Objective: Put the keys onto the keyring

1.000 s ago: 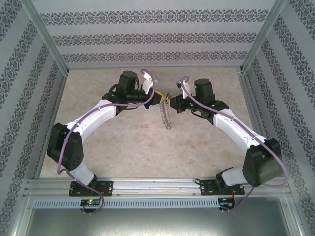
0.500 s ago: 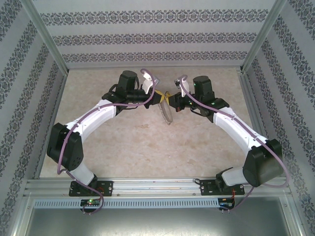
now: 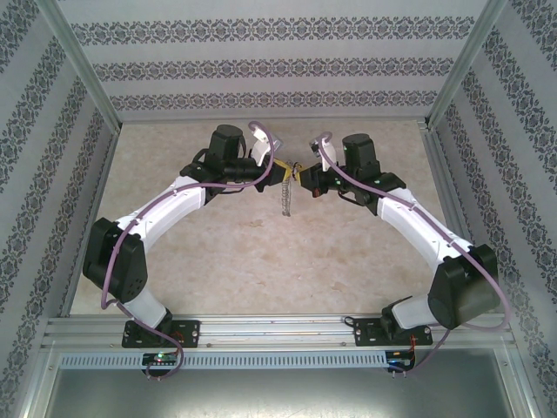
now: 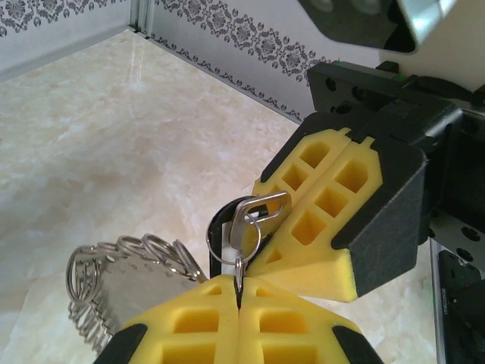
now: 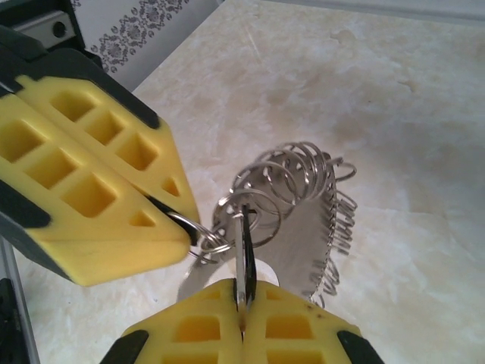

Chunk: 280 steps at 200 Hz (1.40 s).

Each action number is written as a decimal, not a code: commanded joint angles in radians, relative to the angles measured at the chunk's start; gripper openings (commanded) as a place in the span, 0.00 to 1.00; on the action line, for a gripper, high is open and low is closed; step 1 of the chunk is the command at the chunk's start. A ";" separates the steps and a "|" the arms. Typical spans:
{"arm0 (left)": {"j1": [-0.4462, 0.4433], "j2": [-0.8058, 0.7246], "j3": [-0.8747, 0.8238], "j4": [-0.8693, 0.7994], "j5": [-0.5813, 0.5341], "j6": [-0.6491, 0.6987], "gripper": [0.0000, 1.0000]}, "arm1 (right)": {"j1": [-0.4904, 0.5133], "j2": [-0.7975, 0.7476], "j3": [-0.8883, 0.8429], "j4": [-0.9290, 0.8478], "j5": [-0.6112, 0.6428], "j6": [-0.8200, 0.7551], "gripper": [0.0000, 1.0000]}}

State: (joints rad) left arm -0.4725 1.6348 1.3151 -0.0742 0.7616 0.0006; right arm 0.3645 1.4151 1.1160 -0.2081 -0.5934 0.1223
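Above the table's middle my two grippers meet tip to tip. My left gripper point(image 3: 280, 174) point(image 4: 239, 292) is shut on one small split ring at the rim of the keyring point(image 3: 285, 198) point(image 4: 114, 273) point(image 5: 311, 220), a flat grey disc fringed with small silvery rings that hangs below it. My right gripper point(image 3: 302, 177) point(image 5: 242, 297) is shut on the key point(image 4: 246, 227) point(image 5: 244, 246), which has a silver blade and a black head. The key's free end lies against the held split ring; I cannot tell whether it is threaded through. The left gripper point(image 5: 178, 216) pinches that ring just left of the key.
The beige marble tabletop point(image 3: 261, 261) lies under both arms. Patterned walls and aluminium posts point(image 3: 439, 87) enclose it at the back and sides. The rail point(image 3: 278, 326) with both arm bases runs along the near edge.
The hanging keyring has swung from slanting down-right to hanging nearly straight below the grippers. My right gripper has barely moved. Both grippers stay shut.
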 commanded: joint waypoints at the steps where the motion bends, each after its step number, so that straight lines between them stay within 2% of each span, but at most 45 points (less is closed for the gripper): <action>1: -0.017 -0.033 0.032 0.007 0.020 0.016 0.00 | -0.032 -0.024 -0.013 0.006 0.017 -0.019 0.00; 46: -0.018 -0.037 0.029 0.007 0.020 0.018 0.00 | -0.027 -0.017 -0.003 0.005 0.011 -0.016 0.00; 118: -0.017 -0.034 0.029 0.015 0.021 0.013 0.00 | 0.056 0.028 0.056 -0.031 0.032 -0.045 0.00; 217: -0.018 -0.036 0.030 0.015 0.023 0.013 0.00 | -0.031 -0.022 0.004 -0.019 0.029 -0.029 0.00; 280: -0.018 -0.039 0.029 0.015 0.022 0.014 0.00 | 0.002 -0.005 0.029 -0.018 0.021 -0.025 0.00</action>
State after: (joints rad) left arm -0.4782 1.6333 1.3178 -0.0681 0.7547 0.0006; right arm 0.3561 1.4162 1.1301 -0.2440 -0.5922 0.0978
